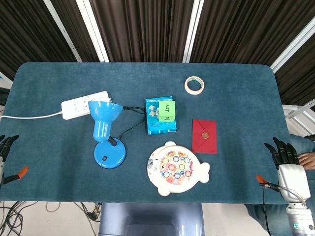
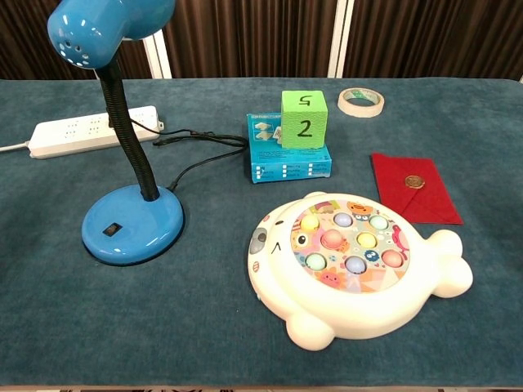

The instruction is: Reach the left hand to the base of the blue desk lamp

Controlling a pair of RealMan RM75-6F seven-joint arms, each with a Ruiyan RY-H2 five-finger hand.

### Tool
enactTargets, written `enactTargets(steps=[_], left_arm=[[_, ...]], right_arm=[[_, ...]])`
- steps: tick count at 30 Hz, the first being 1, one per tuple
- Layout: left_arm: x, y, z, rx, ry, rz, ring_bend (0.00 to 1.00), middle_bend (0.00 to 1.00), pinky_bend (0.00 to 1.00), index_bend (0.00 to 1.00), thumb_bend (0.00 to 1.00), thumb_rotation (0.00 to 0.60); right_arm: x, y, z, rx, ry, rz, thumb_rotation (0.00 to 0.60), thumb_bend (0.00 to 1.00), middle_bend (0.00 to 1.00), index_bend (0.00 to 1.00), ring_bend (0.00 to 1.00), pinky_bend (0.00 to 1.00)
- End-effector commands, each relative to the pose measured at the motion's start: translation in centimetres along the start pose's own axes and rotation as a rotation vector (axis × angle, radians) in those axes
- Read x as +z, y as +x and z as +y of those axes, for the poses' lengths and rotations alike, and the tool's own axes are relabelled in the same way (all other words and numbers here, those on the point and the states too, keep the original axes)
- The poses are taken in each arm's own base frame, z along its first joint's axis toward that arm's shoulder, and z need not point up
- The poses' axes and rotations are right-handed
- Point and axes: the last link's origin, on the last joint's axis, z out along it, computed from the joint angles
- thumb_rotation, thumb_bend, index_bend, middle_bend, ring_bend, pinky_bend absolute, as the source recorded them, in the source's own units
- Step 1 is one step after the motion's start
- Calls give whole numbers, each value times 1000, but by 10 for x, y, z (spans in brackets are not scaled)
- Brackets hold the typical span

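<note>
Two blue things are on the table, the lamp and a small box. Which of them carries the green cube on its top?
The small blue box carries the green cube, which is marked 2 and 5. The blue desk lamp, to its left, has nothing on its base.
</note>
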Motion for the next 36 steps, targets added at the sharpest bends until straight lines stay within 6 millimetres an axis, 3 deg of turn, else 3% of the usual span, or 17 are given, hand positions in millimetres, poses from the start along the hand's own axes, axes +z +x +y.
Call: enactTargets(steps=[1,5,8,13,16,18,25,36], left_arm=[[0,-1,0,2,-1,-3,45,146,100,108,177,600],[1,-1,1,1,-3,-7,50,149,103,106,187,600],[2,-1,3,6,-16,8,117,204,172,123,241,600],[7,-7,21,-8,-119,79,457,495,547,186,418,600],[7,-22,33,2,-199,37,598,612,707,192,512,600],[10,-34,41,20,-250,-20,650,650,756,192,551,600],[24,-71,67,64,-324,-164,725,723,805,187,566,600],[34,-124,96,117,-385,-391,730,729,806,149,566,600]], right_arm=[[0,0,0,0,1,1,600,141,9,145,16,0],[0,0,-1,1,-1,3,600,141,10,145,16,0],[1,0,-1,1,-2,3,600,140,10,144,16,0],[1,-1,0,8,-15,6,600,141,10,145,16,0],[1,-1,0,16,-27,11,600,141,10,145,16,0],[2,-1,1,8,-28,15,600,141,10,144,16,0],[2,0,2,2,-36,28,600,142,9,145,16,0],[2,1,4,-14,-50,29,600,141,10,144,16,0]])
